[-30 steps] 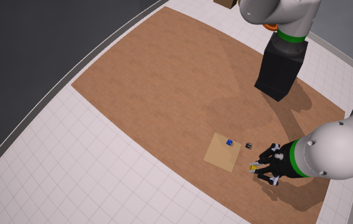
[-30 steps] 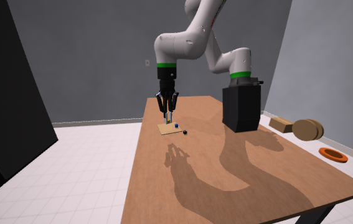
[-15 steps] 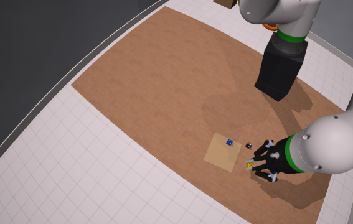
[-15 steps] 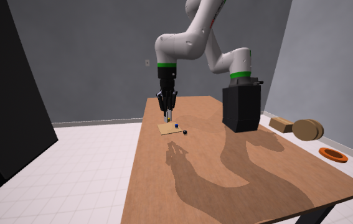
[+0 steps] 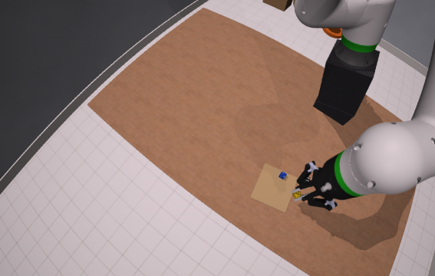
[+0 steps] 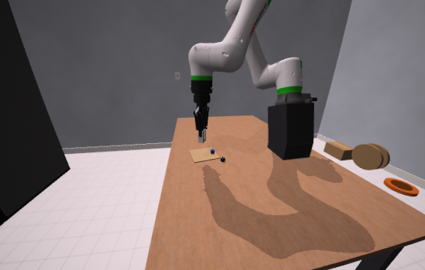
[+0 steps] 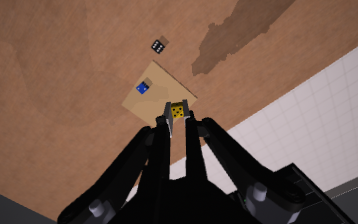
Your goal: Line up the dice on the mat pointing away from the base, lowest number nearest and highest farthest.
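Observation:
My gripper [image 7: 177, 108] is shut on the yellow die [image 7: 177, 110] and holds it in the air above the tan mat [image 7: 159, 94]. The yellow die also shows in the top view [image 5: 297, 195], at the mat's right edge. The blue die [image 7: 142, 88] lies flat on the mat; it also shows in the top view [image 5: 282, 175] and the exterior view [image 6: 212, 151]. The black die [image 7: 158, 46] lies on the wooden table beside the mat, also seen in the exterior view [image 6: 222, 160]. In the exterior view my gripper [image 6: 202, 140] hangs well above the mat [image 6: 205, 154].
The robot's black base block [image 6: 291, 129] stands on the table behind the mat. On the floor to the right lie a wooden block [image 6: 339, 149], a round wooden disc [image 6: 370, 156] and an orange ring [image 6: 401, 186]. A dark cabinet [image 6: 6, 112] stands at the left.

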Robot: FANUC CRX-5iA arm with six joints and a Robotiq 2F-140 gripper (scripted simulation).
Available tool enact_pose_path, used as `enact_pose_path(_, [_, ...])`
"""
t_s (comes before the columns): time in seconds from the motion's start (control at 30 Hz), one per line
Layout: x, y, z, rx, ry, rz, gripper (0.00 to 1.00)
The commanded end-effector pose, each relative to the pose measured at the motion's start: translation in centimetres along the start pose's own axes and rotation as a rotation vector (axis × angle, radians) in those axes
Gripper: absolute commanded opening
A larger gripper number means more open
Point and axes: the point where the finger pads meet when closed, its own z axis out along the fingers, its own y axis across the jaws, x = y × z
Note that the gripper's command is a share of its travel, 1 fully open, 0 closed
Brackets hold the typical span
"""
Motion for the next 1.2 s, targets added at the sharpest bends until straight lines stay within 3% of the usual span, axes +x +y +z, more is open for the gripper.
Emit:
enact_pose_path(0.0, [-0.5, -1.3, -0.1, -0.007, 0.018, -0.143, 0.09])
enact_pose_path(0.47, [-1.7, -5.2, -0.1, -0.010, 0.016, -0.550, 0.09])
enact_pose_path(1.17, [-1.7, -5.2, 0.2, -0.010, 0.016, -0.556, 0.09])
